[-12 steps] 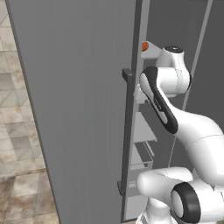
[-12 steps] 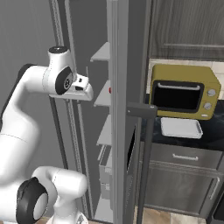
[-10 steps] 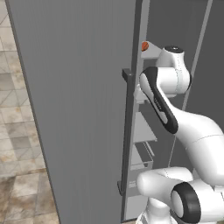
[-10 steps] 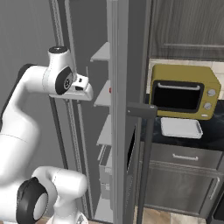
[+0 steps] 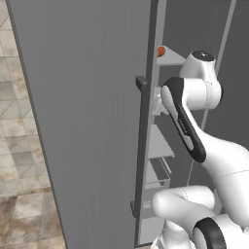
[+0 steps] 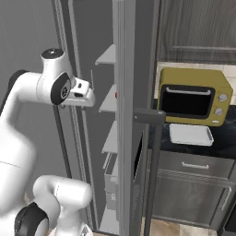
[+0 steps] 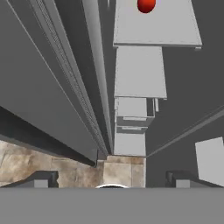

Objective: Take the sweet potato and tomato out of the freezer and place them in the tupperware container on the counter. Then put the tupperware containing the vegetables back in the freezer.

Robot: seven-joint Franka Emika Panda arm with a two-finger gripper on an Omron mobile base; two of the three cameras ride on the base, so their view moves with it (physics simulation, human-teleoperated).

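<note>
Two red things show on the freezer's [image 5: 97,121] pale shelves. One small orange-red lump, the sweet potato [image 5: 161,50], sits at the edge of an upper shelf in the left base view, just beside the open door's inner edge and above the arm's bent wrist. In the hand view a red rounded thing [image 7: 146,5] lies on a shelf at the top edge of the picture, cut off by the frame, so I cannot tell whether it is the tomato or the sweet potato. A tiny red spot also shows on a middle shelf in the right base view, too small to name.

Below that red thing in the hand view the shelves step down one after another toward a tan tiled floor.

Gripper [image 7: 111,178]: its two dark tips stand wide apart at the bottom of the hand view, with nothing between them and nothing held.

Right of the freezer in the right base view, the white tupperware container [image 6: 191,134] lies flat on the black counter [image 6: 230,144], just in front of a mustard-yellow microwave [image 6: 193,96]. Grey drawer fronts [image 6: 196,179] run beneath the counter.
</note>
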